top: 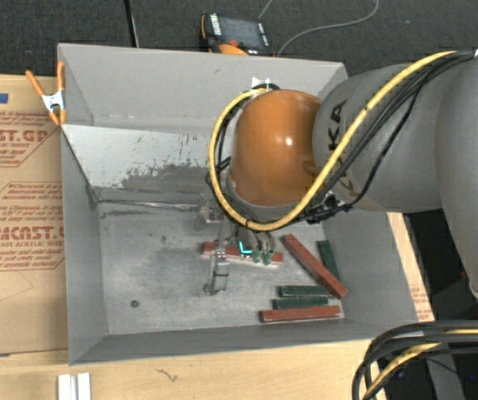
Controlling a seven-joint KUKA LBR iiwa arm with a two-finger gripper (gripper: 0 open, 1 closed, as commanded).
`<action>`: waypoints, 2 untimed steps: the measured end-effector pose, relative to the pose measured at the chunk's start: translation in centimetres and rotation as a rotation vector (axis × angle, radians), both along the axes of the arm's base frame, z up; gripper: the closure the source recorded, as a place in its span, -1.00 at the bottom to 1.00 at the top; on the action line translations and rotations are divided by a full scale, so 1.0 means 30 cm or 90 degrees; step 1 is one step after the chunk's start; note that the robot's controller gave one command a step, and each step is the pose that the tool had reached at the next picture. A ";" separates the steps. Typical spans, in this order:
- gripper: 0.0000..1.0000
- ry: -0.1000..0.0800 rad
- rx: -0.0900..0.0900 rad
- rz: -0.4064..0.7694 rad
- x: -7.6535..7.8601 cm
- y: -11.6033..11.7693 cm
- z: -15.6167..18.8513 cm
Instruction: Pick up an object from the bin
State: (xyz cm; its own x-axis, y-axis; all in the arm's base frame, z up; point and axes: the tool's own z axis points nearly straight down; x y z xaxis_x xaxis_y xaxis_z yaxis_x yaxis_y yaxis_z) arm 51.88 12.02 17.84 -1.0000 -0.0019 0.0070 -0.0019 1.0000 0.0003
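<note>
My gripper reaches down from under the arm's orange dome to the bin floor, a little right of the middle. A thin red bar lies flat right under it, partly hidden by the gripper's body. To the right, a longer red bar lies slanted, with a dark green bar beside it. Whether anything is held I cannot tell.
Near the bin's front right lie two more dark green bars and, just in front of them, a red bar. The arm and its dome cover the back right of the bin. The left half of the floor is bare scuffed metal.
</note>
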 end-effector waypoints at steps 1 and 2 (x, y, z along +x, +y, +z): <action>-1.00 -0.003 0.000 -0.016 0.180 -0.286 -0.377; -1.00 -0.006 0.000 -0.066 0.140 -0.305 -0.259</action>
State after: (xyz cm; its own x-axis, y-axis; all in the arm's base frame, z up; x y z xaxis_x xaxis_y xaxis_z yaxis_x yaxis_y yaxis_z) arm 56.07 2.88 10.07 -0.9948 0.1018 -0.0021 0.1018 0.9948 0.0010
